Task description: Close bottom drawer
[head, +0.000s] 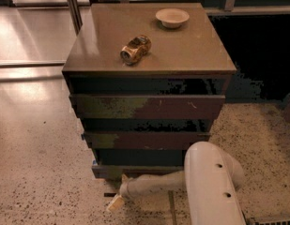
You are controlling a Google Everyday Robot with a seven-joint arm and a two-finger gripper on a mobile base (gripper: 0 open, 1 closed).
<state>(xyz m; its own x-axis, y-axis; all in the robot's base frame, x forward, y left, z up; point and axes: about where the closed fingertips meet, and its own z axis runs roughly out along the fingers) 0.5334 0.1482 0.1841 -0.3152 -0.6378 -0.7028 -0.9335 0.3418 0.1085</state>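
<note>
- Bottom drawer (135, 171): lowest and narrowest of three dark brown fronts, at the foot of the cabinet (74, 86), close above the floor (41, 172); a dark band visible between its thin front and the front above.
- Claw (116, 202): down near the floor, just in front of the left end of the bottom drawer, with its pale tip angled down and to the left; cannot tell whether open or closed, nor whether touching the drawer front.
- Arm (158, 183): slim pale forearm running along the bottom drawer's front from the right, joined to a bulky white link at the lower right of the view.
- Middle front (144, 139): wider, directly above the bottom drawer.
- Top front (149, 107): widest, marked with pale scratches towards the right.
- Worktop (191, 50): flat brown top of the cabinet.
- Can (135, 49): gold-coloured, lying on its side near the worktop's front left.
- Bowl (172, 17): small, pale, upright near the back right, well apart from the can.
</note>
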